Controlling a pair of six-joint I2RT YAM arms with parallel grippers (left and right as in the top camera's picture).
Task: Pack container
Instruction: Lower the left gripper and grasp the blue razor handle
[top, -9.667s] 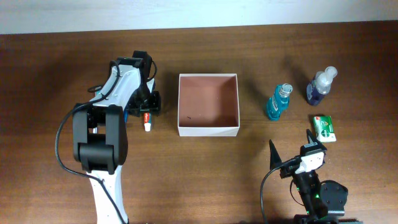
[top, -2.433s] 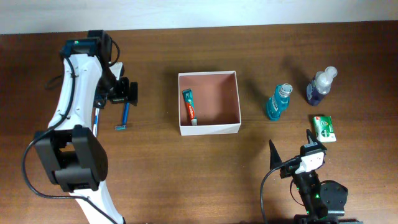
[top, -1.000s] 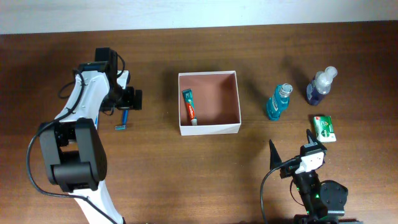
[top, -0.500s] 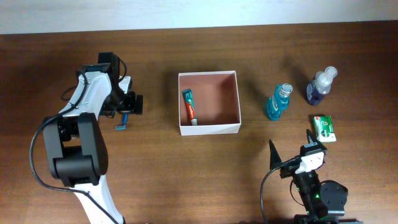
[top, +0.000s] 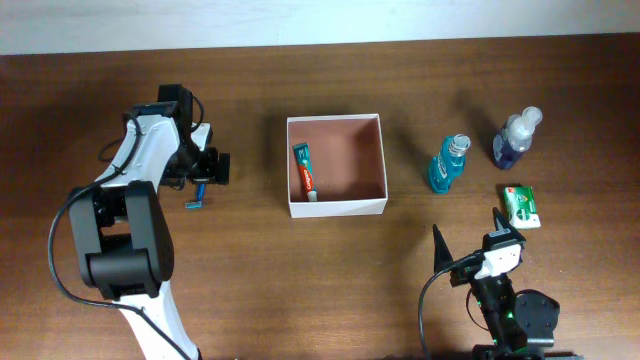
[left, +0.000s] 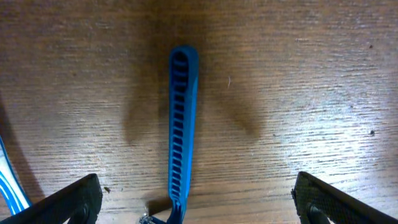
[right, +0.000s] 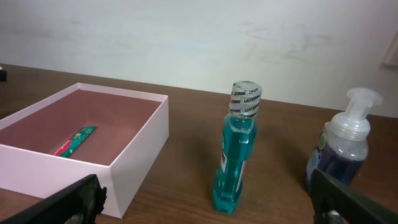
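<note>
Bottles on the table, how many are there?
2. The teal bottle stands right of the container; the dark blue pump bottle stands further right. None seems hidden.

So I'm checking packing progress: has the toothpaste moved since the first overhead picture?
Yes. The toothpaste went rightward, from left of the container to inside it, and now lies near its left wall.

Dark matt wood-grain worktop (top: 300, 280), blue ribbed plastic razor (left: 182, 130), smooth matt white card-like container (top: 336, 208), clear glossy plastic mouthwash bottle (right: 235, 155), translucent plastic pump bottle (right: 339, 155)
</note>
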